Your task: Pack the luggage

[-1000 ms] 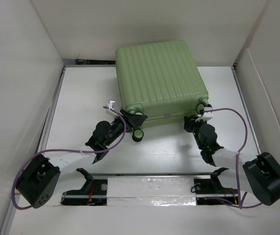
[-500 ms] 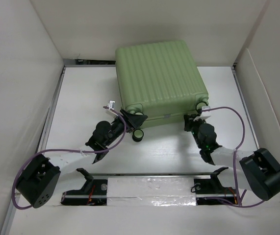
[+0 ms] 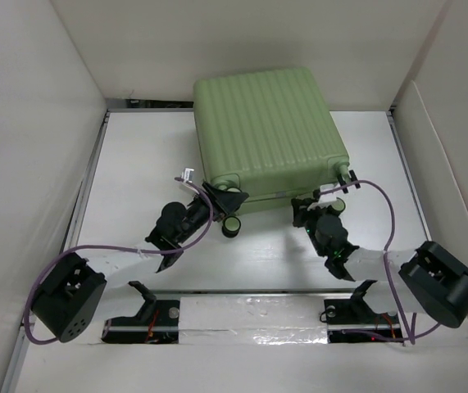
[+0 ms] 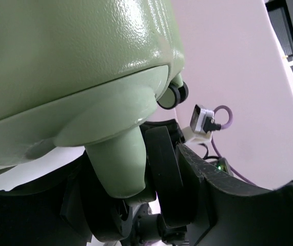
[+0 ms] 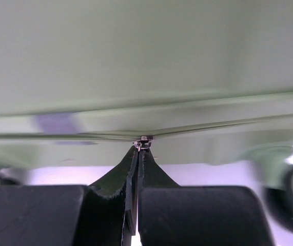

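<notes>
The closed green luggage (image 3: pixel 266 135) lies flat at the far middle of the white worktop (image 3: pixel 143 164). The left fingers (image 4: pixel 228 200) straddle its near-left wheel mount (image 4: pixel 118 164); whether they clamp it, I cannot tell. The right fingers (image 5: pixel 110 179) pinch the small metal zip pull (image 5: pixel 145 141) at the near seam

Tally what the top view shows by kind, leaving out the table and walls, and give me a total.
luggage: 1
robot arms, the left arm and the right arm: 2
purple cables, one on the left and one on the right: 2
Total: 5
</notes>
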